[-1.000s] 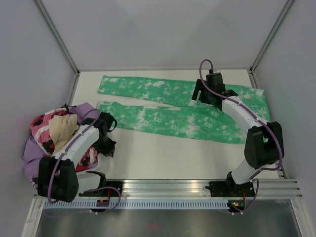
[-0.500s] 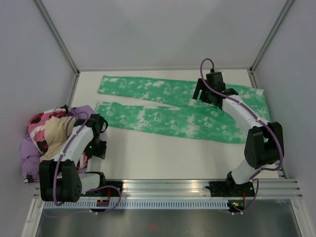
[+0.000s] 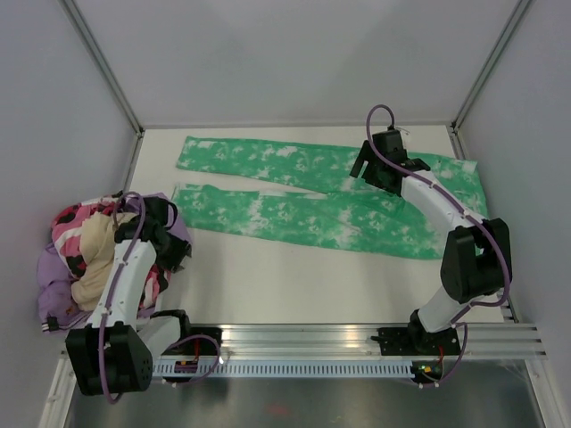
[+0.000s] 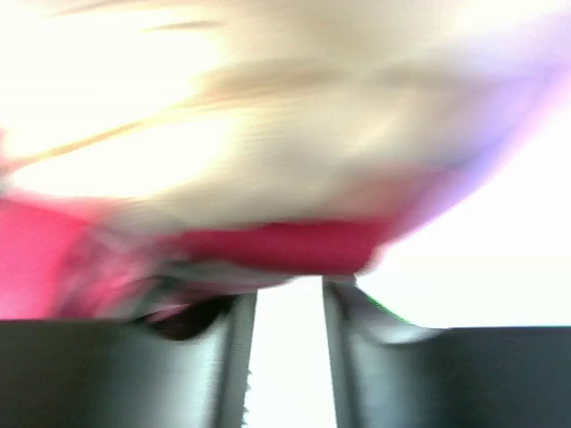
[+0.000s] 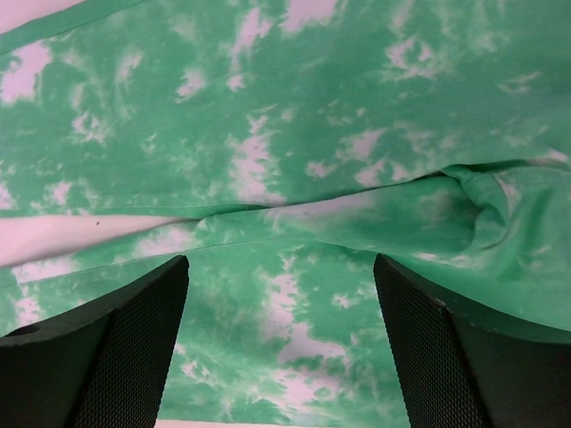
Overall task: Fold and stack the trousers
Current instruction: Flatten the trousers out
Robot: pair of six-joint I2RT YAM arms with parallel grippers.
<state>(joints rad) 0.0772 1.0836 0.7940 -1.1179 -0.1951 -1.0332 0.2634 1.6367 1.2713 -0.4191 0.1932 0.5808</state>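
Observation:
The trousers (image 3: pixel 294 214) lie flat across the back of the table, bright green with white mottling, both legs pointing left and the waist at the right. My right gripper (image 3: pixel 365 166) hovers over the spot where the two legs meet. It is open wide, with green cloth (image 5: pixel 268 178) under it and nothing between its fingers (image 5: pixel 107 357). My left gripper (image 3: pixel 171 248) is at the right edge of a heap of other clothes. In the blurred left wrist view its jaws stand a narrow gap apart (image 4: pixel 288 357), nothing between them.
A heap of pink, cream and lilac clothes (image 3: pixel 80 259) fills the near left corner; cream cloth (image 4: pixel 268 134) and pink cloth (image 4: pixel 294 245) sit close ahead of the left fingers. Grey walls enclose three sides. A metal rail (image 3: pixel 357 339) runs along the near edge.
My left arm has swung back and left along the heap, and its jaws have gone from shut to slightly apart. The heap shifted a little. The right gripper edged slightly right.

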